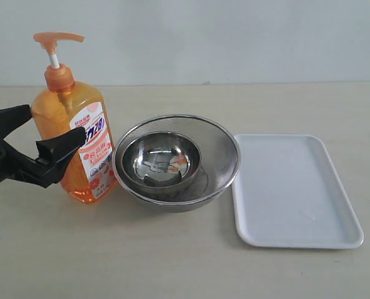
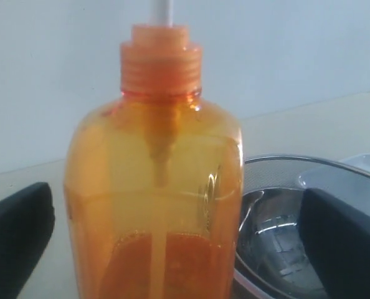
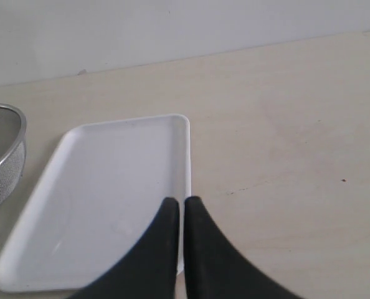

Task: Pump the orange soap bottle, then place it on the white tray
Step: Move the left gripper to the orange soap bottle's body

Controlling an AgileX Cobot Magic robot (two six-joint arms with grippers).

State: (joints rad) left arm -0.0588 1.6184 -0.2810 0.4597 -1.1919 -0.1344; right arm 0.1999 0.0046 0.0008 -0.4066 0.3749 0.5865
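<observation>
**Holding and placement.** The orange soap bottle (image 1: 73, 109) stands upright on the tabletop (image 1: 172, 261), just beside the nested steel bowls and well apart from the white tray (image 1: 297, 187). The left hand (image 1: 55, 123) is spread wide, with one finger on each side of the bottle's body. In the left wrist view a gap is visible on both sides, so no contact is recorded. This straddling position is judged to be preparation for steadying or lifting the bottle.

The pump head is raised and its white stem is exposed, so the pumping step is judged not yet done. The spout is turned toward the bowls.

The right hand (image 3: 184, 212) is closed, fingertips pressed together with nothing between them, and is seen over the tray's rim. Closed fingers would suit pressing a pump head, but this hand is far from the bottle.

A small steel bowl (image 1: 160, 156) sits inside a wider mesh bowl (image 1: 225, 149), between the bottle and the tray. The tray carries nothing, and a carry to it would have to clear the bowls.

**Surface and room.** The tabletop is pale, matte and level, with faint scuff marks. A plain light wall (image 1: 235, 37) lies behind it. Lighting is even.
</observation>
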